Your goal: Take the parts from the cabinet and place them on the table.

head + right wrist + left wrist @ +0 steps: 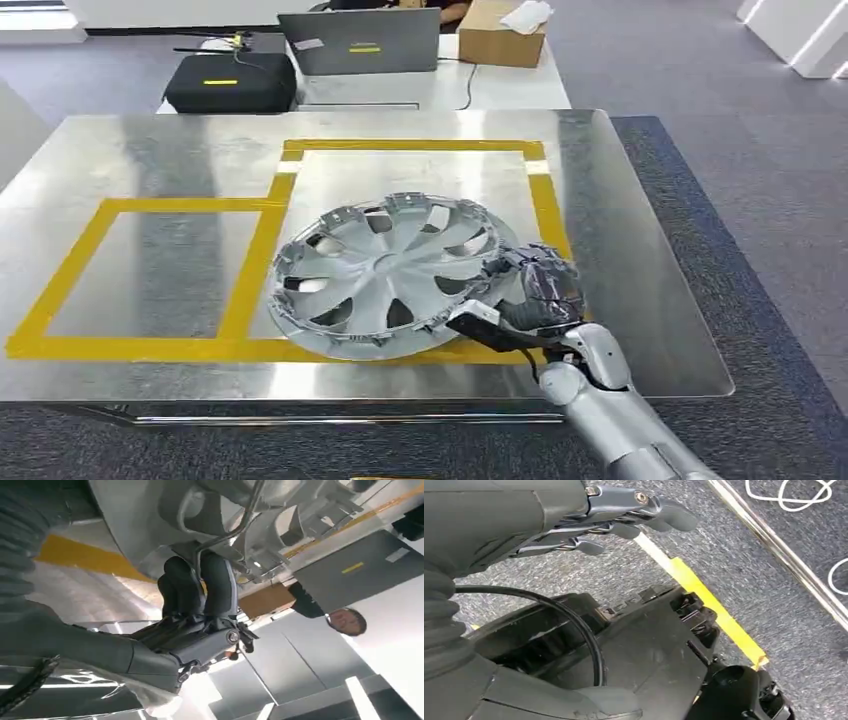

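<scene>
On the steel table (640, 300), within the yellow tape outline (250, 270), a silver wheel cover (385, 275) lay with its ribbed inner side and clips turned upward. Its near right rim was hidden behind the right hand (525, 295), and how much of that rim was lifted off the surface could not be made out from the head view. In the right wrist view the dark fingers (200, 587) were seen curled up against the cover's edge (240, 515), hooked around its wire retaining ring, so the part was held there. Whether the thumb pressed on the other face could not be told. Being round, the cover had no long axis; it lay nearly flat, its near edge overlapping the front strip of tape. The left hand (624, 517) hung over grey carpet (734, 565), its fingers slightly bent and a little apart, with nothing in them. Behind the table a laptop (360, 42), a black case (230, 82) and a cardboard box (502, 38) were partly cut off.
</scene>
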Robot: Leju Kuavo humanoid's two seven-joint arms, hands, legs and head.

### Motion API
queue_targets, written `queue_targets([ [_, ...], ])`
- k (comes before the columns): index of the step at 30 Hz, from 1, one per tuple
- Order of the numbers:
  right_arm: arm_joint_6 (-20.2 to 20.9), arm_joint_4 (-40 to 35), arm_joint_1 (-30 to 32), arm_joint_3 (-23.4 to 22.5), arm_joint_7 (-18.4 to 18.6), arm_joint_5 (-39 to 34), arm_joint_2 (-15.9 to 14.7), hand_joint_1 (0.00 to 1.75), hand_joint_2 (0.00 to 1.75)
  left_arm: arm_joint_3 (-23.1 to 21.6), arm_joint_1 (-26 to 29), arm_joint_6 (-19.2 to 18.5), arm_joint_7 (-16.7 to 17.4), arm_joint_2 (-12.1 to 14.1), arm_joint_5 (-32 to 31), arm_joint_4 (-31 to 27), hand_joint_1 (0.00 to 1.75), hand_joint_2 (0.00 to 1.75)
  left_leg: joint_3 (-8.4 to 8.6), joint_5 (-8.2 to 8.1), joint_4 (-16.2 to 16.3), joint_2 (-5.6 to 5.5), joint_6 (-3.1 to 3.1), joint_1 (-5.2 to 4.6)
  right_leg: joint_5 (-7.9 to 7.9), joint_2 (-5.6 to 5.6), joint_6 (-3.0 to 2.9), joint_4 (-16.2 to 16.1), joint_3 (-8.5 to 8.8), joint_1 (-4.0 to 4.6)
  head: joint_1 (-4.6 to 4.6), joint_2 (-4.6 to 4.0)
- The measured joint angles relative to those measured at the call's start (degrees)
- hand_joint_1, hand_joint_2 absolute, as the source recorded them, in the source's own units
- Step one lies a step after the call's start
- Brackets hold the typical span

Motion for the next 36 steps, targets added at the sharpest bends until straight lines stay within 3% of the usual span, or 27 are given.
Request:
queue_targets([
  [5,2.32,0.26,-1.01,3.65,2.77,3.03,-0.90,1.75,1.75,-0.35,-0.31,-1.40,0.85,0.37,0.00,0.00,0.00,1.75,-0.05,-0.01,0.00,0.02,0.00,0.00,0.00,0.05,0.00,0.00,-0.01,-0.01,0.02,0.00],
  [14,-1.64,5.81,-8.39,7.24,10.99,4.74,1.68,1.75,1.75,-0.70,-1.01,-1.00,3.65,0.76,-0.72,0.00,0.00,1.75,-0.06,0.05,0.00,0.01,-0.01,0.00,0.01,0.03,0.00,0.00,-0.03,0.00,0.00,0.00],
  [20,-3.06,10.15,-12.93,7.24,12.74,4.74,2.97,1.75,1.75,-0.94,-1.12,-0.92,4.31,0.94,-1.01,0.00,0.00,1.75,-0.06,0.05,0.00,0.01,-0.01,0.00,0.02,0.04,0.01,0.01,-0.02,-0.01,0.02,0.00],
  [21,-3.78,11.06,-13.63,7.22,13.20,5.16,3.13,0.00,0.00,-0.94,-1.14,-0.92,4.31,0.94,-1.01,0.00,0.00,1.75,-0.07,0.05,0.00,0.00,-0.01,0.00,0.01,0.03,0.01,0.01,-0.02,-0.01,0.04,0.00],
  [27,-9.40,15.83,-16.33,5.49,14.80,6.36,3.30,0.00,0.00,-0.94,-1.07,-0.15,4.74,0.96,-1.03,0.00,0.00,1.75,-0.08,0.04,0.00,0.00,0.00,-0.01,0.01,0.03,0.01,-0.01,-0.03,-0.02,0.04,0.00],
  [29,-9.62,16.79,-16.59,3.98,14.47,6.84,3.04,0.00,0.00,-0.94,-1.05,0.44,4.83,0.96,-0.90,0.00,0.00,1.75,-0.08,0.04,0.01,0.00,0.00,-0.02,0.01,0.03,0.01,-0.01,-0.04,-0.03,0.04,0.00],
  [30,-9.62,17.31,-16.67,3.30,14.23,6.84,2.99,0.00,0.00,-0.94,-1.02,0.61,4.85,0.96,-0.81,0.00,0.00,0.00,-0.08,0.04,0.01,-0.01,0.00,-0.02,0.01,0.02,0.01,-0.01,-0.04,-0.03,0.04,0.00],
  [36,-9.60,19.76,-17.01,1.34,14.86,9.01,2.51,0.00,0.00,-0.94,-0.97,1.27,5.18,0.98,-0.77,0.00,0.00,0.00,-0.08,0.04,0.01,0.00,0.00,-0.02,0.02,0.02,0.01,-0.01,-0.05,-0.03,0.02,0.00],
])
